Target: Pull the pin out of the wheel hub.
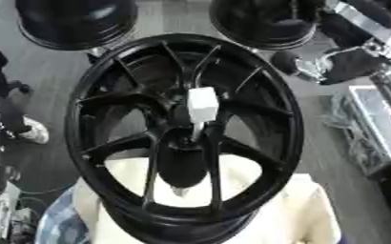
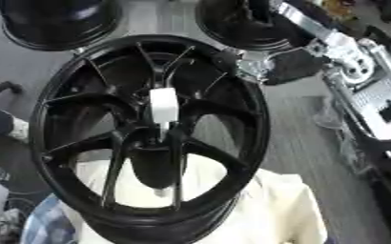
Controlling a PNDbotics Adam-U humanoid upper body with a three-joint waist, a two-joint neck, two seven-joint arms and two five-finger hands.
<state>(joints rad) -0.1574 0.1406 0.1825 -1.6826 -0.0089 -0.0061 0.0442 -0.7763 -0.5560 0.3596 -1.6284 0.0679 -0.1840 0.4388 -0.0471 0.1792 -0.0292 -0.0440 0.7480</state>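
A black multi-spoke wheel (image 1: pixel 270 157) lies on a cream cloth (image 1: pixel 307 214) and fills the middle of the view. From its hub (image 1: pixel 186 138) a white pin (image 1: pixel 202 105) sticks up, with a blocky white head on a thin stem. My right hand (image 2: pixel 275 66) comes in from the upper right. It hovers by the upper right of the rim, apart from the pin. The hand is black with silver parts. Nothing touches the pin. My left hand shows only at the left edge of the left eye's view.
Two more black wheels (image 1: pixel 75 21) (image 1: pixel 265 21) lie beyond the cloth at the back. A silver frame with cables (image 1: pixel 374 124) stands to the right. A white shoe (image 1: pixel 35 131) and dark legs show at the left edge.
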